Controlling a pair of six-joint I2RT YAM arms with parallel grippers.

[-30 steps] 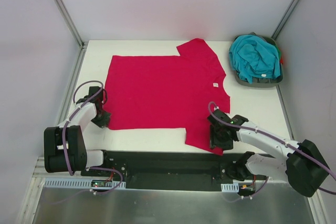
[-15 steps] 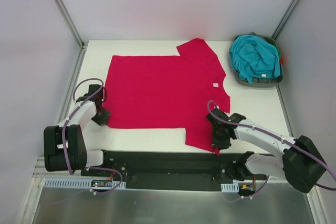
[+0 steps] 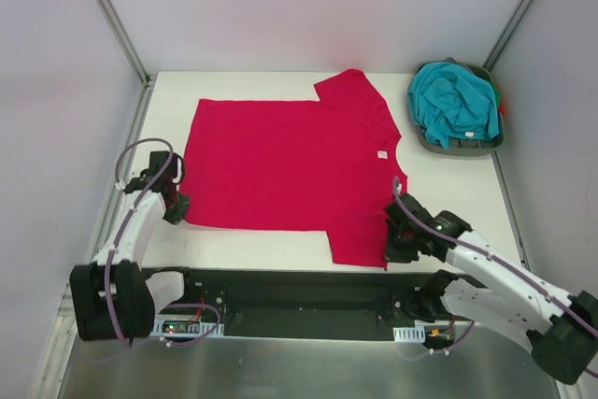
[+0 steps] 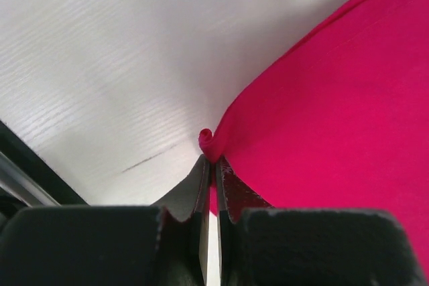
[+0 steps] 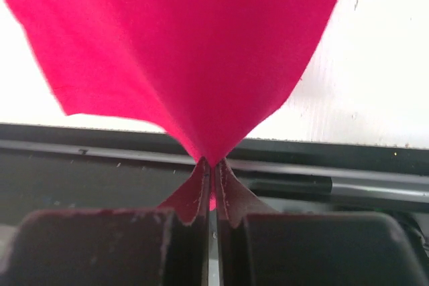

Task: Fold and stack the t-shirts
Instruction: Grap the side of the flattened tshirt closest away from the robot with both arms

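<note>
A crimson-red t-shirt (image 3: 290, 170) lies spread flat on the white table, its small white tag (image 3: 381, 152) near the neck on the right. My left gripper (image 3: 177, 210) is shut on the shirt's near-left hem corner (image 4: 209, 144), which bunches at the fingertips. My right gripper (image 3: 394, 248) is shut on the tip of the near sleeve (image 5: 211, 155), lifted a little over the table's front edge. A teal t-shirt (image 3: 455, 102) lies crumpled in the tray at the back right.
The dark grey-green tray (image 3: 432, 144) stands at the table's back right corner. A black rail (image 3: 290, 292) runs along the near edge between the arm bases. White walls close in the left, back and right sides.
My right gripper has shut on the sleeve tip and lifted it a little. The left gripper has lifted the hem corner slightly.
</note>
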